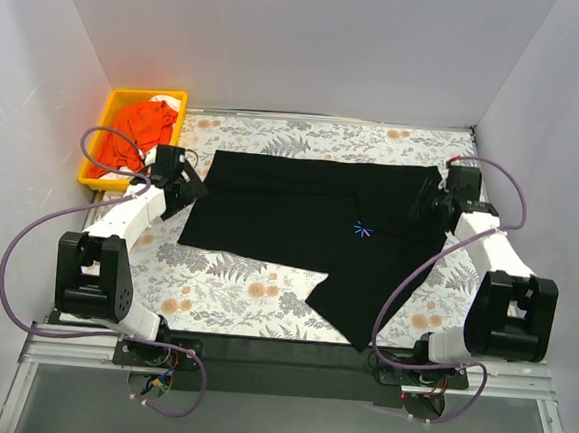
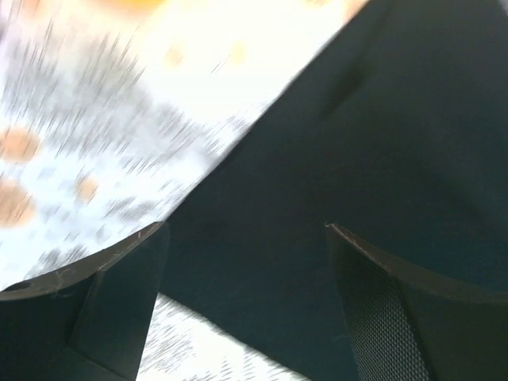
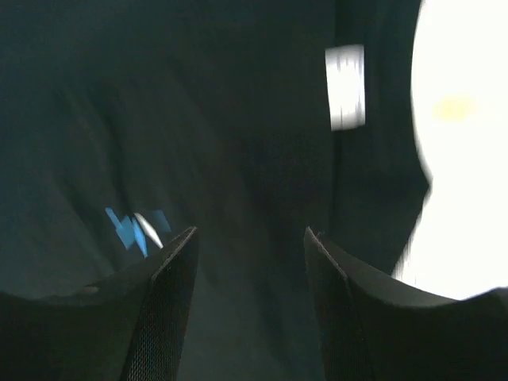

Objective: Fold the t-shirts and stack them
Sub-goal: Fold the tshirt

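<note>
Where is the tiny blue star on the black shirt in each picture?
Top view: the blue star sits right of the middle, on the black t-shirt.
Left wrist view: not in it; only plain black cloth and the flowery table cover show.
Right wrist view: low on the left, blurred.
Shared landmark: the black t-shirt, seen in all three views.

Tray: I see a yellow plastic tray (image 1: 147,93) at the desk's far-left corner, beside the left wall.
Desk: my desk (image 1: 243,298) wears a floral, fern-patterned cover.
Walls: plain white walls (image 1: 284,36) on three sides.
</note>
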`<action>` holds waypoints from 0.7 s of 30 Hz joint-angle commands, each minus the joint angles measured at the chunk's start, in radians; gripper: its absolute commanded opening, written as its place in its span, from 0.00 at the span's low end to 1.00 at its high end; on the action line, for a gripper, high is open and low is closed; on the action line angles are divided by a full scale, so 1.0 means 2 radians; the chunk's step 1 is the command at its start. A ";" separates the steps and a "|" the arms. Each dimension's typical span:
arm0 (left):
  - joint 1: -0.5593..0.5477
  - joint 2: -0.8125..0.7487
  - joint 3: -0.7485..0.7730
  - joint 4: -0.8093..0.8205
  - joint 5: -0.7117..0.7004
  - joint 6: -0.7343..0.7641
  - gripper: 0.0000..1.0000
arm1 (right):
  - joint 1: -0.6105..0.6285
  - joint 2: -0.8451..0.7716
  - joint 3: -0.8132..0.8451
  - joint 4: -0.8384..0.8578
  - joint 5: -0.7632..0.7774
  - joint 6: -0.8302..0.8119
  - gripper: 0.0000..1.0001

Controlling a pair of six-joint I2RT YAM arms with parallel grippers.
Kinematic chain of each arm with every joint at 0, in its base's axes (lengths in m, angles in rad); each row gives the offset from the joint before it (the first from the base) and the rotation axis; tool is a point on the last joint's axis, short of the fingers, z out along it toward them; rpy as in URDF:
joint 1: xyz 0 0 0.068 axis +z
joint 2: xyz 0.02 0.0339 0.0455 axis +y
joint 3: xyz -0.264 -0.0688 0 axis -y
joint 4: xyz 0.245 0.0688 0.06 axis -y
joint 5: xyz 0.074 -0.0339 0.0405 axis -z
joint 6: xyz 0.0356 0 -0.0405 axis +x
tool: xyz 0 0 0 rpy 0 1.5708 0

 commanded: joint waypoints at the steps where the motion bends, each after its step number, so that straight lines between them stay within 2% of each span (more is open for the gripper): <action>1: 0.001 -0.035 -0.059 -0.035 -0.026 -0.002 0.74 | 0.006 -0.054 -0.057 -0.076 0.045 0.004 0.52; 7: 0.001 -0.053 -0.133 -0.022 -0.018 -0.011 0.68 | 0.007 -0.134 -0.135 -0.118 0.056 0.001 0.52; 14: 0.001 -0.022 -0.140 0.005 -0.022 -0.010 0.64 | 0.007 -0.151 -0.169 -0.129 0.044 0.002 0.52; 21: 0.001 -0.004 -0.144 0.011 -0.004 -0.007 0.48 | 0.007 -0.150 -0.173 -0.136 0.046 -0.002 0.52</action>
